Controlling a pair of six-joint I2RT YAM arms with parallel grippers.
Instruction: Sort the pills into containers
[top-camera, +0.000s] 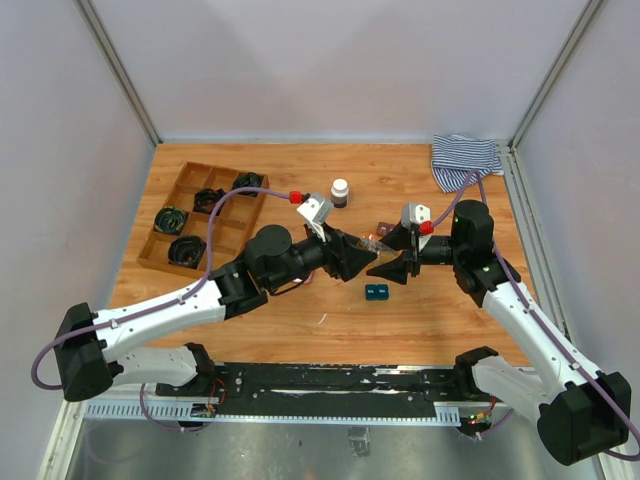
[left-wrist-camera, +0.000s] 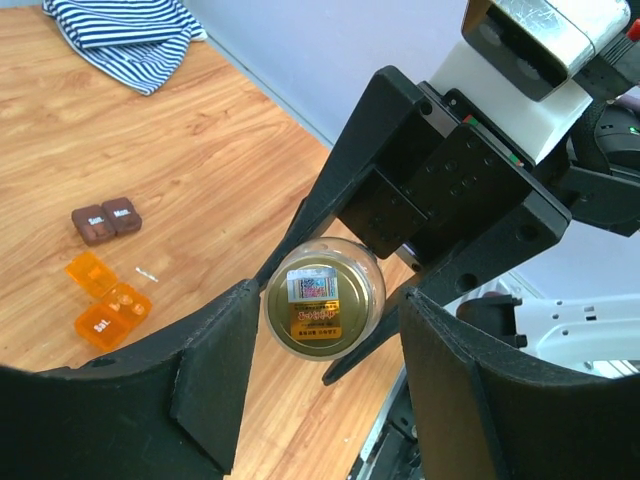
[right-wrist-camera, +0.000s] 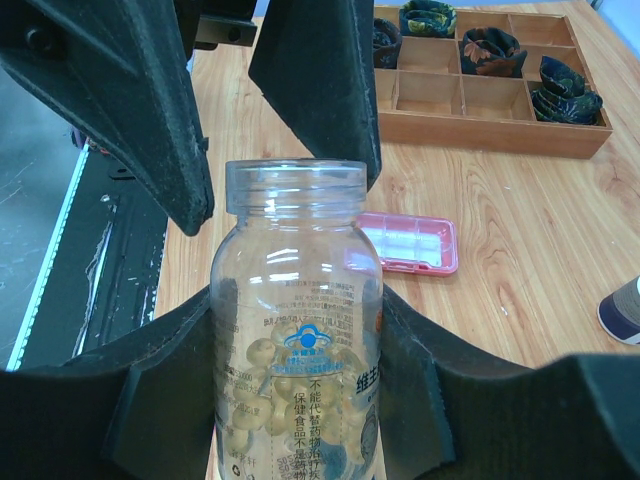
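A clear pill bottle (right-wrist-camera: 295, 330) with yellowish pills lies on its side between the pads of my right gripper (right-wrist-camera: 297, 345), which is shut on it and holds it above the table (top-camera: 440, 310). My left gripper (left-wrist-camera: 328, 300) is open. Its fingers (right-wrist-camera: 320, 80) flank the bottle's gold-labelled top (left-wrist-camera: 323, 297) with a gap on each side. In the top view both grippers meet at the table's middle around the bottle (top-camera: 373, 243). A pink case (right-wrist-camera: 403, 243) lies open below. Orange (left-wrist-camera: 108, 300) and brown (left-wrist-camera: 106, 220) cases lie together. A teal case (top-camera: 377, 292) lies near the grippers.
A wooden compartment tray (top-camera: 170, 215) with dark patterned cups sits at the back left. A small dark bottle with a white cap (top-camera: 340, 192) stands behind the grippers. A striped cloth (top-camera: 465, 157) lies at the back right corner.
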